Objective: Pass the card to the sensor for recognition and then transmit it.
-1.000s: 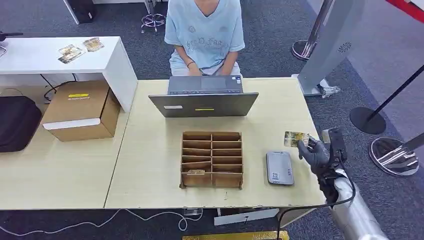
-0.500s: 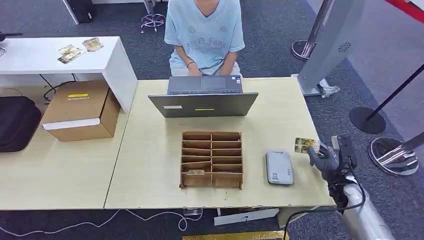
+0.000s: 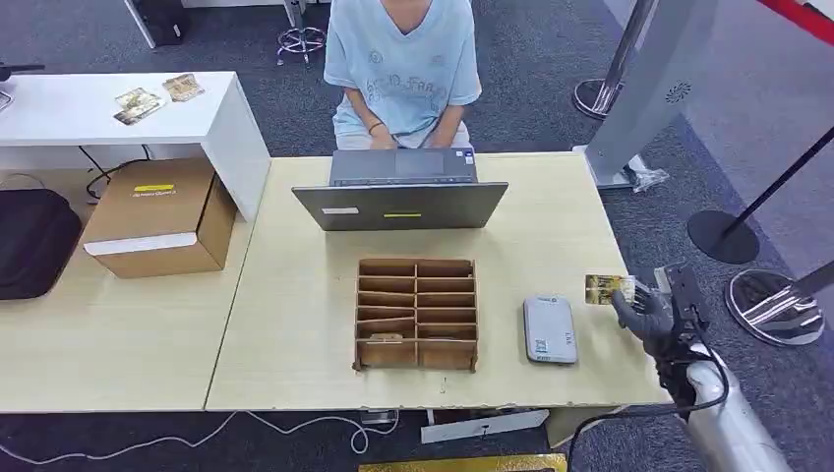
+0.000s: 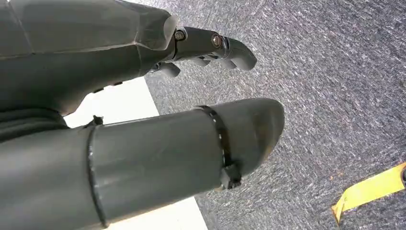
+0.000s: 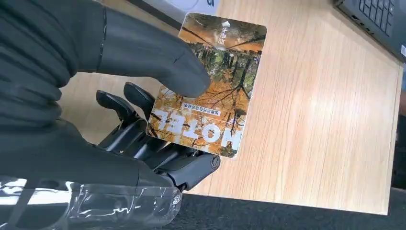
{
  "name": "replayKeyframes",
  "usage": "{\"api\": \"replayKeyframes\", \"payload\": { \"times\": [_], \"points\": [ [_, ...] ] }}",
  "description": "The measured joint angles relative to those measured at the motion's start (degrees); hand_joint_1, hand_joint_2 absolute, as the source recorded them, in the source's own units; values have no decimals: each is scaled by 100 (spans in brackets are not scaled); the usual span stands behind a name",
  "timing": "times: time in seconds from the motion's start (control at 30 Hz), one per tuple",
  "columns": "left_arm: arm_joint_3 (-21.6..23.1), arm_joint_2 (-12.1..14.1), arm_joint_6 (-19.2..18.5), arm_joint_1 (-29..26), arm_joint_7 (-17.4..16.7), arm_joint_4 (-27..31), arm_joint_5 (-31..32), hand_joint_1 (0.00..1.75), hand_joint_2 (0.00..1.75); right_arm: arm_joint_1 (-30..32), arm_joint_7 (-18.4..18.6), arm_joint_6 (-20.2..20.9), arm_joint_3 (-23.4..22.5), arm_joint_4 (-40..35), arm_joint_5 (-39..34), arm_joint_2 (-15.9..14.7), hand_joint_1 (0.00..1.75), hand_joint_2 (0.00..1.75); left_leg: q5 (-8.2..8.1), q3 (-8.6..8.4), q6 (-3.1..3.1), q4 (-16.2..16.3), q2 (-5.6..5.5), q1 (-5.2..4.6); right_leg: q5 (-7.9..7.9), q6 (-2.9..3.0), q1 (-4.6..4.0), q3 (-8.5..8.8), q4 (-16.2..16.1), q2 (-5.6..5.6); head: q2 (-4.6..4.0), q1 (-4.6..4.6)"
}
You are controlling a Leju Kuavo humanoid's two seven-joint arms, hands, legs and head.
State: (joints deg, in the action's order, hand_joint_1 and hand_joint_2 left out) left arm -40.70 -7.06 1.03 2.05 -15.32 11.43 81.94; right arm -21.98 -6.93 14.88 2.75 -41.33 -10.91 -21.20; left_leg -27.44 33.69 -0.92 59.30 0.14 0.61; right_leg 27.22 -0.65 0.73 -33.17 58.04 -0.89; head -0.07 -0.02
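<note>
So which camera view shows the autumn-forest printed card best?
The right wrist view: the autumn-forest printed card is close, its print visible, pinched by the right hand. The head view shows it small. The left wrist view faces carpet.

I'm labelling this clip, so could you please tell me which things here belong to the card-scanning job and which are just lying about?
Part of the job:
- card, held in the right robot hand
- grey sensor on the table
- wooden sorting rack

Just lying about:
- laptop, used by a seated person
- cardboard box
- black bag
- cards on the white desk
</note>
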Motion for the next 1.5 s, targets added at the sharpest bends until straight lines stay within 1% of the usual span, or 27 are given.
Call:
{"api": "replayKeyframes", "payload": {
  "times": [0.37,0.6,0.8,0.97,1.13,1.4,1.47,1.5],
  "points": [
    [0,0,0,0,-2,0,-2,0,0,1,2,13,0,-7,0,-13,175,175,0,0,0,0,0,0,0,0,0,0,0,0,0,0],
    [-31,0,2,0,-2,0,-87,0,0,0,59,136,37,-116,-20,-37,175,175,0,0,0,0,0,0,0,0,0,0,0,0,0,0],
    [-131,0,0,-1,-2,0,-175,0,0,-13,109,549,190,-109,9,-185,175,175,0,1,0,0,-2,-1,0,0,0,0,0,-1,0,-2],
    [-192,0,2,0,-2,0,-223,0,0,-54,107,660,334,-74,59,-286,175,175,0,1,0,0,-2,-1,-1,0,1,0,0,-1,0,0],
    [-262,0,4,1,-9,0,-258,0,0,-149,31,651,509,-22,221,-315,175,175,0,0,0,0,-1,0,-1,0,0,0,0,0,0,-2],
    [-337,0,13,0,-9,0,-299,0,0,-133,-35,643,662,-88,216,-411,175,175,2,1,2,0,-3,-1,-1,0,0,0,0,-2,0,0],
    [-359,0,13,2,-33,0,-324,0,0,-106,7,551,706,-166,365,-442,175,175,1,1,2,0,-1,-1,-1,0,1,0,0,0,0,-2],
    [-380,0,15,4,-46,0,-334,0,0,-94,39,440,736,-216,523,-441,175,175,2,1,2,0,-1,-1,-1,0,1,0,0,-1,0,0]
  ]
}}
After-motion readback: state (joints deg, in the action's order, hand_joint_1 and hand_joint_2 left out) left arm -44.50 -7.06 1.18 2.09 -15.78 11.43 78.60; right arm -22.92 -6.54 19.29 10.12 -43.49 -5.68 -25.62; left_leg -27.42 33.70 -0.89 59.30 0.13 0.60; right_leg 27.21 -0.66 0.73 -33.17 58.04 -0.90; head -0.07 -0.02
